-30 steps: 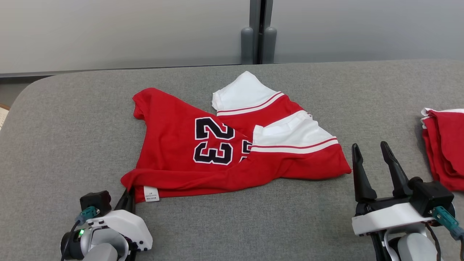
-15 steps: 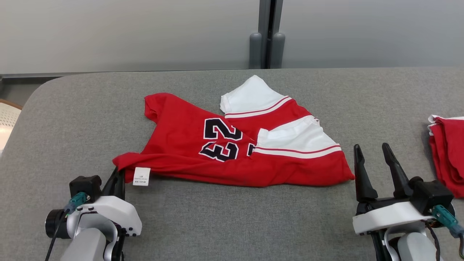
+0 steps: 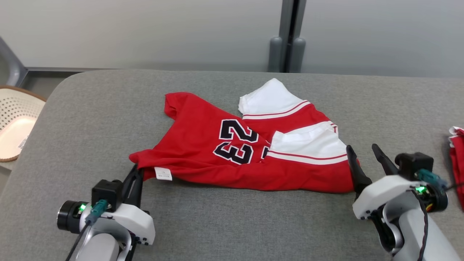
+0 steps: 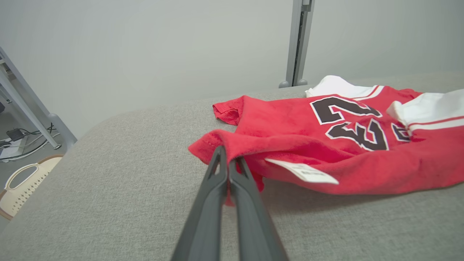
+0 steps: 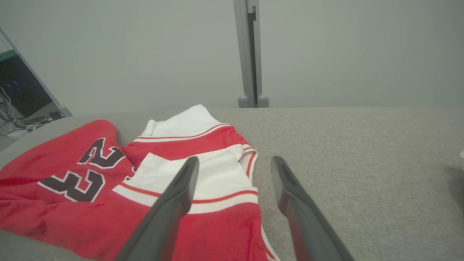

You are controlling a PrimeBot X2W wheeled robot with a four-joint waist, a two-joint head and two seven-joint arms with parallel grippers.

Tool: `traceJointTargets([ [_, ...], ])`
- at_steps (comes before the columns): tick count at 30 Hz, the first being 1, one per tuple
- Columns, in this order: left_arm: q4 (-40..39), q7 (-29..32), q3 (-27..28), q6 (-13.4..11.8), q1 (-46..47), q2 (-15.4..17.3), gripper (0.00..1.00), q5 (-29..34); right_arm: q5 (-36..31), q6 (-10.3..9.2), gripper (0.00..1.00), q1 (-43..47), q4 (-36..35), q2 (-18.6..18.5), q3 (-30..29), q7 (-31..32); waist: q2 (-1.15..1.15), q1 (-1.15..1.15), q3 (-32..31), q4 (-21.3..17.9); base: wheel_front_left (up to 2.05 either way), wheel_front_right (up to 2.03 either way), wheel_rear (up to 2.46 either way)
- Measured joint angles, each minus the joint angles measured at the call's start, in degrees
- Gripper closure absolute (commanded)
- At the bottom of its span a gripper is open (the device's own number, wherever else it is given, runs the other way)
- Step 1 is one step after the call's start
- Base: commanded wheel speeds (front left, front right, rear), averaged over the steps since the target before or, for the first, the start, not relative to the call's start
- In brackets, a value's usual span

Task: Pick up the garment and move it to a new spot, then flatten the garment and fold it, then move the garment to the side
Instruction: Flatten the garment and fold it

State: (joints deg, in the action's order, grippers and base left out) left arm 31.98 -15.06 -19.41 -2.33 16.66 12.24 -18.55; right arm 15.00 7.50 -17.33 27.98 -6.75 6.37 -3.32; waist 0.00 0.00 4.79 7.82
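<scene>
The garment [image 3: 232, 145] is a red jersey with a black "23" and white sleeves, lying rumpled across the middle of the grey table [image 3: 90, 108]. My left gripper [image 3: 137, 173] is shut on its near-left hem corner, next to a white label [image 3: 162, 173]; in the left wrist view the fingers [image 4: 226, 170] pinch the red fabric [image 4: 326, 141]. My right gripper [image 3: 362, 154] stands open at the jersey's near-right corner, with nothing between its fingers. The right wrist view shows that corner [image 5: 217, 224] lying under and beside my left finger [image 5: 174, 203].
Another red and white cloth pile [image 3: 457, 159] lies at the table's right edge. A pale perforated basket [image 3: 14, 123] stands off the table at the left. A grey post [image 3: 288, 40] rises against the wall behind the table.
The head camera has swung left, bringing the basket into view. My left gripper keeps hold of the hem corner. My right gripper has moved up to the jersey's near-right corner.
</scene>
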Motion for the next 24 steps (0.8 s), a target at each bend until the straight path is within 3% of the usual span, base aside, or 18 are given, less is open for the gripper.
traceJointTargets([
  [6, -2.14, 0.7, -3.31, -0.21, -0.83, -0.82, 1.0, 2.1, 7.62, -0.01, 0.0, -7.54, 6.98, -4.17, 4.87, 7.87, 0.0, 0.0, 0.61, 2.38, 0.0, 0.0, 0.0],
  [12, -2.3, 0.9, -5.76, -0.19, -0.68, -2.26, 1.0, 3.35, 15.38, -0.01, 0.0, -14.6, 14.63, -6.78, 4.01, 12.98, 0.0, 0.0, 2.03, 4.81, 0.0, 0.0, 0.0],
  [24, -0.98, 0.58, -7.94, 0.25, 1.81, -5.21, 1.0, 3.5, 17.2, 0.0, 0.0, -23.76, 27.16, -9.15, 4.55, 14.83, 0.0, 0.0, 5.29, 9.0, 0.0, 0.0, 0.0],
])
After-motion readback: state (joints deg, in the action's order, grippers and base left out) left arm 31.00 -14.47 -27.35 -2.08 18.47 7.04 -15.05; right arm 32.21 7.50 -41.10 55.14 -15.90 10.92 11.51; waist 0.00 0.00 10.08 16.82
